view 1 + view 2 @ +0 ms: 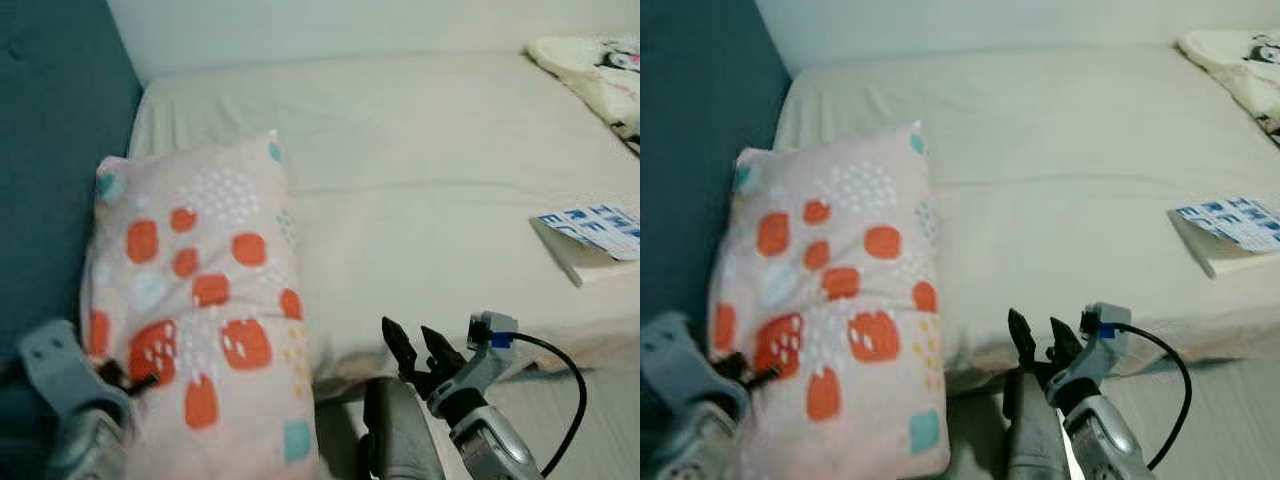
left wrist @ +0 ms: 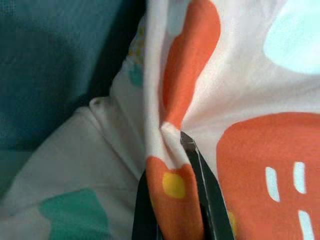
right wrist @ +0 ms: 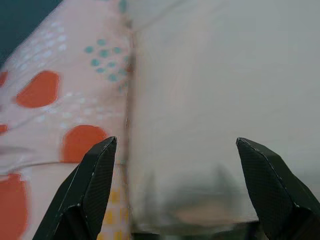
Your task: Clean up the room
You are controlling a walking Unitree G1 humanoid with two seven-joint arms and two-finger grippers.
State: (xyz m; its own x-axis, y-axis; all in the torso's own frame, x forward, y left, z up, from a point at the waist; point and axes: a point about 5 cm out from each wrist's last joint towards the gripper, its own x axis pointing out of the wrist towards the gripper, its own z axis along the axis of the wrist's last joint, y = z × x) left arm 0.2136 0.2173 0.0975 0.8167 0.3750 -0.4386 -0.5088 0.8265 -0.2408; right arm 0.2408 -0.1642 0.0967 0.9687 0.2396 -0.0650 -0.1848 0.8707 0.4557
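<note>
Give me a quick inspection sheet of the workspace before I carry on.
Surface: cream bed, sheet mostly bare.
Job's things: patterned pillow at the bed's left end, near the teal headboard.
Clutter: book near the bed's right edge; folded blanket at the far right corner.
Grippers: left gripper shut on pillow fabric; right gripper open, hovering at the bed's near edge beside the pillow.
Cables: black cable looping off the right wrist.
Surroundings: pale wall behind the bed.

Two silver-grey metal arms were seen. The right gripper (image 1: 418, 347) was built of two long, pointed black fingers (image 3: 90, 190), with a blue-marked grey connector and looping black cable (image 1: 570, 385); the left gripper (image 2: 172, 200) was fitted behind a pale grey-blue bracket (image 1: 55, 365).
</note>
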